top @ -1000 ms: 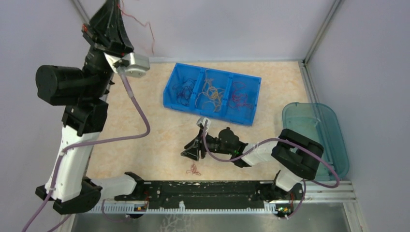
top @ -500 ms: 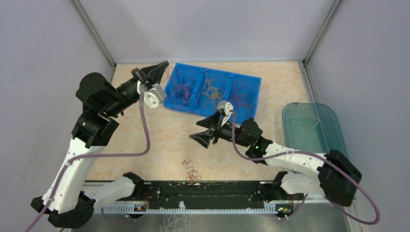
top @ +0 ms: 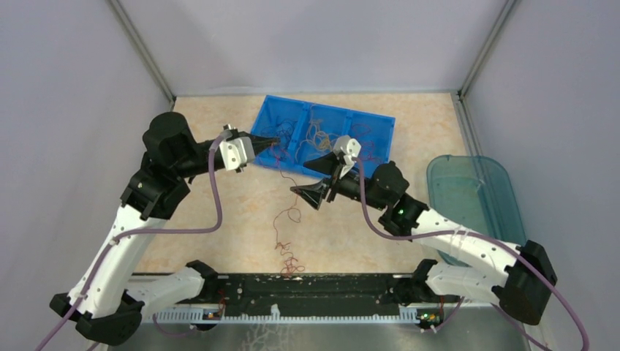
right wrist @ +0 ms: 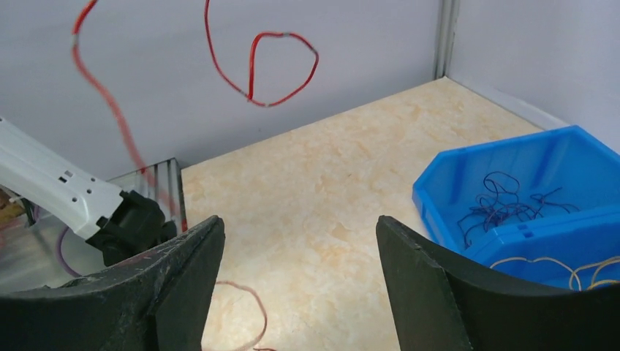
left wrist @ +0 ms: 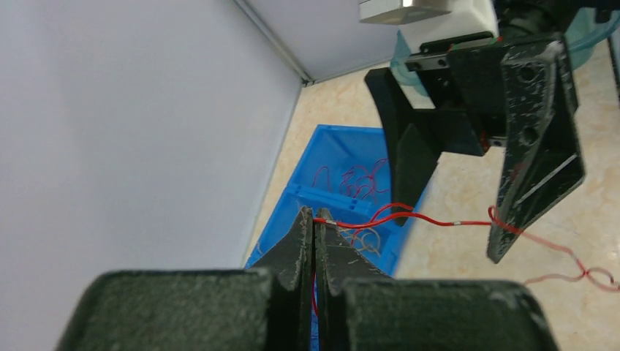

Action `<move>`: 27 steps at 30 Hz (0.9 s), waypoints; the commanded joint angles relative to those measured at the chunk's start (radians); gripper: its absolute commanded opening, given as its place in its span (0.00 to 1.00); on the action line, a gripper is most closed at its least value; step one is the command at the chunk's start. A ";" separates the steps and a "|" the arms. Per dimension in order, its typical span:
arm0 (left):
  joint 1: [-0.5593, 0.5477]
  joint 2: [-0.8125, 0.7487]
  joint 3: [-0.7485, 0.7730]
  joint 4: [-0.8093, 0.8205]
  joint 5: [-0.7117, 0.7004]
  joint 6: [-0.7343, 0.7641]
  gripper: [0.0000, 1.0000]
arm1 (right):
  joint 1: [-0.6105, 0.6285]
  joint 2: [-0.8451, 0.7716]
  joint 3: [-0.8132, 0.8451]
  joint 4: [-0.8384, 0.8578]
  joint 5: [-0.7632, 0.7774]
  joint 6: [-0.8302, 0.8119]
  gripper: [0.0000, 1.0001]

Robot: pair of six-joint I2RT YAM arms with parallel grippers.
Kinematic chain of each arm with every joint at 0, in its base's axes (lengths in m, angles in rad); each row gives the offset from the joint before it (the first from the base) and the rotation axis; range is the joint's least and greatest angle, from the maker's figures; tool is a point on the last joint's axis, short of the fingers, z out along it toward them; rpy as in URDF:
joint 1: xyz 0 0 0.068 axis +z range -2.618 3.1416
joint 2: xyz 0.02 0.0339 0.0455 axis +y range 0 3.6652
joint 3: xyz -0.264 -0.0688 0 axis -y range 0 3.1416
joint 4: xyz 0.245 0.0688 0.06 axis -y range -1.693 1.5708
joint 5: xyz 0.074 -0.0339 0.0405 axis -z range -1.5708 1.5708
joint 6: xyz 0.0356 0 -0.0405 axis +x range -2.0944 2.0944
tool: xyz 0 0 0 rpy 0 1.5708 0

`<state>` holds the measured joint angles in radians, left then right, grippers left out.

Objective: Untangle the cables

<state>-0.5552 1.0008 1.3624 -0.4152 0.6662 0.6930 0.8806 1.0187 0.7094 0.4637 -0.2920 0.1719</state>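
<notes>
The beige table (top: 219,194) fills the overhead view. A blue bin (top: 386,150) with three compartments lies at its far side and a teal tub (top: 512,197) at the right edge. The tub shows whole only from above.

The left gripper (top: 272,141) reaches over the bin's left end. From above its jaws read only as a dark point. The left wrist camera shows them clenched on the end of a red cable (left wrist: 409,217).

The right gripper (top: 311,181) hovers just in front of the bin with its jaws released and spread wide. The right wrist view shows open air between them. In the left wrist view the red cable runs across to one right finger (left wrist: 541,146); whether it touches there I cannot tell.

Only the overhead view follows that cable's full run. It drops from the left jaws through a loop to a small red tangle (top: 292,262) on the table near the front rail.

The other cables lie in the bin: dark strands (right wrist: 504,201) in the left compartment, orange-yellow strands (top: 318,133) in the middle and reddish strands (top: 365,140) on the right.
</notes>
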 commanded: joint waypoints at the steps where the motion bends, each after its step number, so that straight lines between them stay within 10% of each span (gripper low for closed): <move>1: -0.009 0.003 -0.012 -0.016 0.079 -0.078 0.00 | -0.012 0.062 0.096 0.037 -0.060 -0.014 0.75; 16: -0.020 -0.023 -0.044 -0.016 0.053 -0.032 0.00 | -0.105 0.007 0.063 -0.045 -0.021 0.051 0.71; 27: -0.026 -0.030 -0.070 -0.007 0.030 -0.009 0.00 | -0.145 -0.046 0.053 0.013 -0.313 0.116 0.74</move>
<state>-0.5732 0.9817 1.3056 -0.4301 0.6979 0.6712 0.7410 0.9634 0.7330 0.4007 -0.4503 0.2401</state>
